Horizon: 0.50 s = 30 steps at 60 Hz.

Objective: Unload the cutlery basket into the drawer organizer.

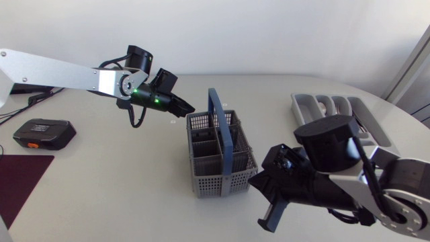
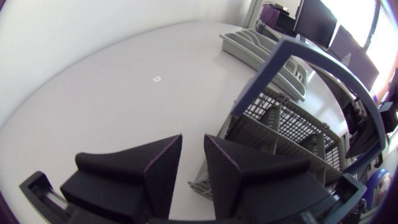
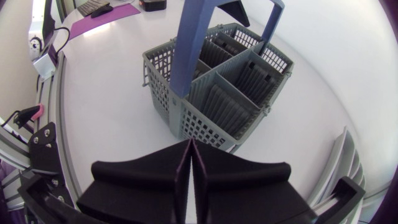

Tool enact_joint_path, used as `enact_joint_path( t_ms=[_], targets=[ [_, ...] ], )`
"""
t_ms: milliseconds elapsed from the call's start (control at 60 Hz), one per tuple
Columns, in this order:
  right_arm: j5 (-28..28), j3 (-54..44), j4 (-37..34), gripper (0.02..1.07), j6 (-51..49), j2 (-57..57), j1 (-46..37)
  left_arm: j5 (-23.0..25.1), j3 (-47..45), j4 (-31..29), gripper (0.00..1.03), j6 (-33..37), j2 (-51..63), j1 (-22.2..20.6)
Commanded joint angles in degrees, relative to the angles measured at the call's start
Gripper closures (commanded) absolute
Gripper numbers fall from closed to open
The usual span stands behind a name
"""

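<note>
Grey cutlery basket (image 3: 205,121) looked empty: every compartment visible from the right wrist showed bare ribbed walls, no cutlery. Drawer organizer (image 1: 300,105) had dark shapes in its slots, probably the unloaded pieces, too small to confirm. Judgement: unloading was done or nearly so. One last check of the far compartments is all I'd add.

Left claw (image 2: 193,155) sat beside the basket's far corner, fingers narrow with a slit of table showing between them, nothing held. The arm ran long and nearly level over the table, wrist angled down toward the rim. From that claw the blue handle (image 2: 292,68) arched just ahead and to one side, with the organizer well beyond it.

Right claw (image 3: 189,149) was closed, pads pressed flat together, empty. The arm was folded low with the elbow tucked, and the claw aimed at the basket's near wall, which stood just ahead of the fingertips without touching. The organizer lay off to that claw's side.
</note>
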Motion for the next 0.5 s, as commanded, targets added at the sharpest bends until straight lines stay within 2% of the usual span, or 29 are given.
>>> enact_joint_path(
  t_ms=[0, 200, 483],
  targets=[
    [0.09, -0.75, 2.23, 1.01, -0.86, 3.37, -0.02, 1.56, 0.76, -2.00, 0.76, 2.53, 1.20, -0.66],
    [0.70, 0.65, 9.09, 1.01, -3.85, 10.66, -5.03, 4.64, -2.49, -5.34, 0.76, 6.31, -1.35, -1.19],
    [2.99, 3.38, 13.48, 1.01, -5.69, 13.47, -9.77, 7.19, -9.17, -8.15, 0.77, 10.27, -7.85, 0.39]
  ],
)
